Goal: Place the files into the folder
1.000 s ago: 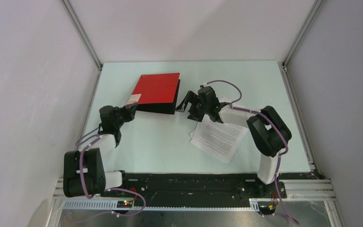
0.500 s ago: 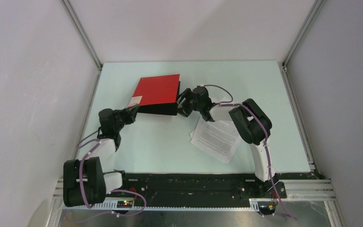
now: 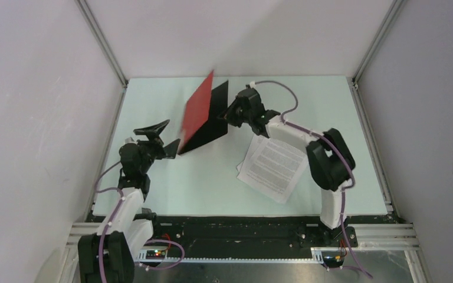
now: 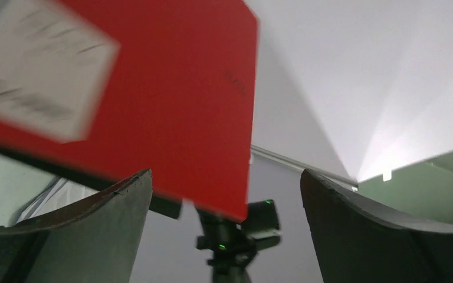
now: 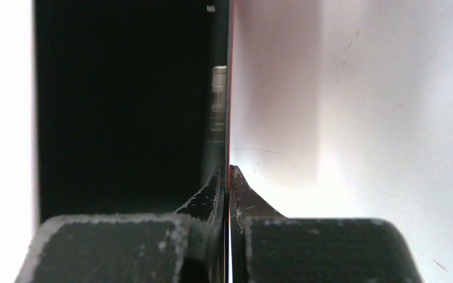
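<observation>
The folder (image 3: 197,112) is at the back middle of the table, its red cover raised steeply and its black inside (image 3: 213,118) facing right. My right gripper (image 3: 231,113) is shut on the lower cover's thin right edge (image 5: 229,135). The right wrist view has the black inside and a metal clip (image 5: 217,106) to the left of that edge. My left gripper (image 3: 160,137) is open beside the folder's near left corner, holding nothing. In the left wrist view the red cover (image 4: 171,100) with its white label (image 4: 41,71) looms above the spread fingers (image 4: 103,221). The files (image 3: 273,168) lie flat at the centre right.
Grey walls (image 3: 47,88) and metal frame rails (image 3: 103,44) close in the table on three sides. The right arm (image 3: 327,156) arches over the far corner of the files. Both arm bases sit on the black rail (image 3: 236,227) at the near edge.
My left gripper has let go of the folder's corner, opened wide and drawn back. My right gripper has shut on the lower cover's edge and lifted it, tilting the folder up.
</observation>
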Available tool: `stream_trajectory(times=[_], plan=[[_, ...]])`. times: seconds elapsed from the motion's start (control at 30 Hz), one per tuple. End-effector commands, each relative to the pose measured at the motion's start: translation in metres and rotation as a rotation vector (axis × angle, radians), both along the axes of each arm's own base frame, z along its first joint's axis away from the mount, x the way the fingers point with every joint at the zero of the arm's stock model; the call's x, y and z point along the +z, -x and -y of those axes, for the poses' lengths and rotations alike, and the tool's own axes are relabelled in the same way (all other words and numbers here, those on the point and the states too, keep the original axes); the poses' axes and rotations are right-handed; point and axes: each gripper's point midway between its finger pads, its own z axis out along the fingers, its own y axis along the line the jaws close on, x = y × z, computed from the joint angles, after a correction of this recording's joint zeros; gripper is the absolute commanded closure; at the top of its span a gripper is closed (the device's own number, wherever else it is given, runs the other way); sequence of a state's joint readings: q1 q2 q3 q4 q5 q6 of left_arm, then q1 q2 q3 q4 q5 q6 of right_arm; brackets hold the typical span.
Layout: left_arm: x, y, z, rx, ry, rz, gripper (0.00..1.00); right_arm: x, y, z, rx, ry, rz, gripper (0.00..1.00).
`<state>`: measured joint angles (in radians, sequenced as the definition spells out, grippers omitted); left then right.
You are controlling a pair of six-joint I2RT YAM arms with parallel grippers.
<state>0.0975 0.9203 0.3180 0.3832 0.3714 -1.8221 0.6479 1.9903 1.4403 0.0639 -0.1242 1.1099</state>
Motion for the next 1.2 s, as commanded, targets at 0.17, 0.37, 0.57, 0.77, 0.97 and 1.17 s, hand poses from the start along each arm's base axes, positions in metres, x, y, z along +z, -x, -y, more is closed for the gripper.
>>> stream_trajectory(times=[0.17, 0.37, 0.57, 0.77, 0.97, 1.17], plan=[[0.029, 0.025, 0.013, -0.088, -0.246, 0.204, 0.00, 0.107, 0.047, 0.063, 0.079, 0.860, 0.386, 1.00], [0.054, 0.032, 0.006, -0.128, -0.579, 0.216, 0.00, 0.126, 0.059, 0.060, 0.087, 1.264, 0.505, 1.00], [0.087, 0.039, -0.003, -0.192, -0.852, 0.216, 0.00, 0.140, 0.071, 0.048, 0.080, 1.356, 0.574, 1.00], [0.102, 0.041, -0.001, -0.226, -0.906, 0.222, 0.08, 0.137, 0.080, 0.038, 0.084, 1.136, 0.530, 1.00], [0.055, 0.030, 0.026, -0.342, -0.887, 0.125, 0.27, 0.113, 0.086, 0.069, 0.009, 0.921, 0.404, 1.00], [-0.002, 0.021, 0.054, -0.436, -0.911, 0.003, 0.37, 0.084, 0.101, 0.086, 0.030, 0.550, 0.259, 1.00]])
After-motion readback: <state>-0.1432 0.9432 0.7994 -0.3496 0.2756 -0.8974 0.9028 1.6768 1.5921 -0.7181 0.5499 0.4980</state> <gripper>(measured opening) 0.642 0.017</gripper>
